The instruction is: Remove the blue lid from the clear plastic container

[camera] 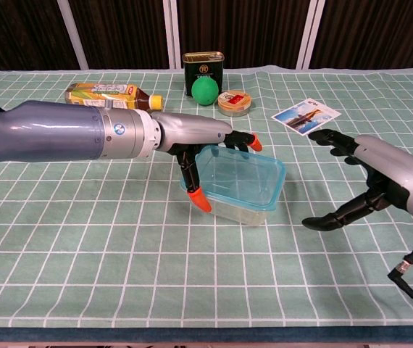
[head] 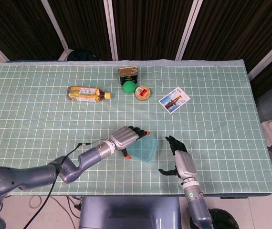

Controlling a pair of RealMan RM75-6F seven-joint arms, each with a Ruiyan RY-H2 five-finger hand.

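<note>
The clear plastic container (camera: 237, 206) with its blue lid (camera: 240, 174) sits near the table's front, seen also as the container (head: 142, 149) in the head view. My left hand (camera: 192, 141) grips the container's left side, its orange-tipped fingers (camera: 200, 201) against the left wall and over the lid's rear edge; the same left hand (head: 125, 137) shows in the head view. My right hand (camera: 369, 181) hovers to the container's right with fingers spread, holding nothing, a gap between it and the box. The right hand (head: 180, 160) is also in the head view.
At the back lie a tea bottle (head: 86, 93) on its side, a dark tin (head: 128, 72), a green ball (head: 128, 86), a small round tin (head: 142, 92) and a photo card (head: 174, 99). A cable runs from the left wrist (head: 81, 144).
</note>
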